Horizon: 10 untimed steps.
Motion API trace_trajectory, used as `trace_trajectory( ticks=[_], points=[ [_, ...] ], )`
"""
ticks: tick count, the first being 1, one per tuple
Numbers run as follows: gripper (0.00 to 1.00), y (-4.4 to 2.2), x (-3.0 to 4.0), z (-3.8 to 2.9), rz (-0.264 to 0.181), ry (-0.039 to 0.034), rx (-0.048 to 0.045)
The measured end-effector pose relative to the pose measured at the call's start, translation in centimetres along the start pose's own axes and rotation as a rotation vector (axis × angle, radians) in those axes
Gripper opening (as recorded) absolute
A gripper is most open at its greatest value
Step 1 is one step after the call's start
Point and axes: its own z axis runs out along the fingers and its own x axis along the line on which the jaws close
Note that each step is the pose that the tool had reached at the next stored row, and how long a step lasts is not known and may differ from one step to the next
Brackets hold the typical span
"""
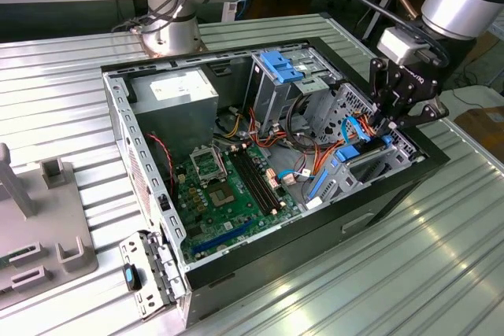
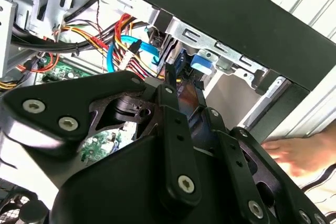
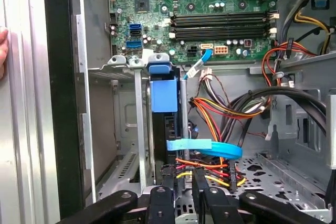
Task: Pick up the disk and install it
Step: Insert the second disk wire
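With my claw (image 3: 181, 203) narrowed onto the disk (image 3: 164, 95) edge, its long axis runs straight away from me into the drive bay (image 3: 126, 129).

Open computer case (image 1: 236, 261) on ribbed metal table (image 1: 441, 257); green motherboard (image 1: 228, 194) inside; grey fixture (image 1: 47, 218) nearby.

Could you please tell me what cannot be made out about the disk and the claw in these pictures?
- Whether the disk is fully seated: in the first wrist view its lower end is hidden behind the claw and a flat blue cable.
- Whether the claw grips the disk: in the second wrist view the claw's own black links cover the contact.
- In the exterior view the drive bay hides the disk's lower end.
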Motion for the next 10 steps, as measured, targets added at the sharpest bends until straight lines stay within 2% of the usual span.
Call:
trace_trajectory(
  ticks=[1,3,7,10],
  points=[
    [0.29,0.03,-0.02,-0.01,0.0,-0.0008,0.0],
    [0.29,0.2,-0.04,0.16,0.002,-0.0139,-0.0006],
    [0.29,0.28,-0.05,0.41,0.003,-0.0238,-0.0011],
    [0.29,0.42,-0.05,0.58,0.003,-0.0281,-0.0013]
  ],
)
